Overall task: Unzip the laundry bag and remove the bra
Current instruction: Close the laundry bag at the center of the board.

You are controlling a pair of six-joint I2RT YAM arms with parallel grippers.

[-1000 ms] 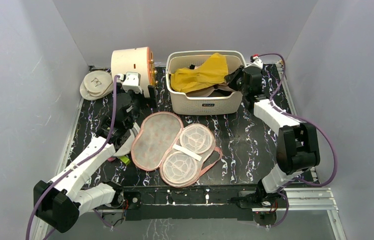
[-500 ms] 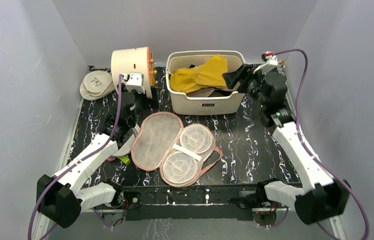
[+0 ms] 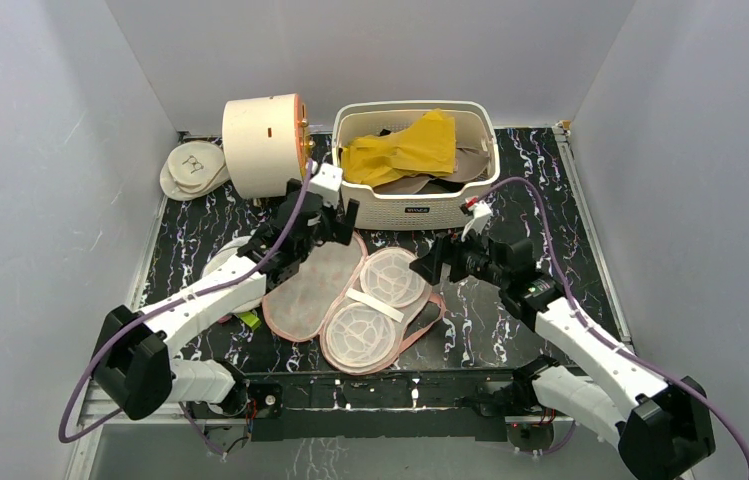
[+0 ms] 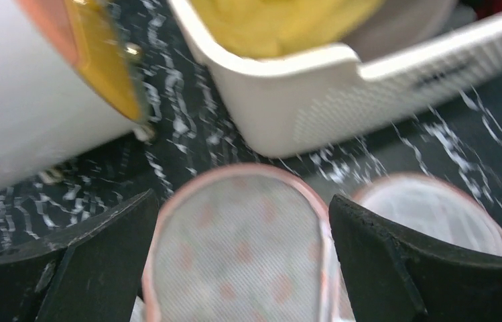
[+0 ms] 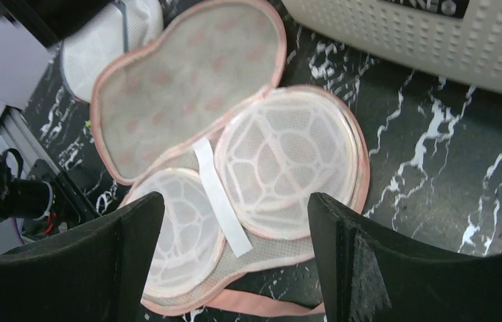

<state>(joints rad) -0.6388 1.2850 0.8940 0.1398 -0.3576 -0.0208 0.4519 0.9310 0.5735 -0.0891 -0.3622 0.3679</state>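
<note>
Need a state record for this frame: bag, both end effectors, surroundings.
laundry bag: unzipped, lying open flat, flap laid toward the left arm's side
inside: two white mesh domes, white strap across them; nothing else visible
left end effector: open, above the flap's far end
right end effector: open, above the domes
basket: behind the bag, yellow cloth inside
cream cylinder: back left
</note>
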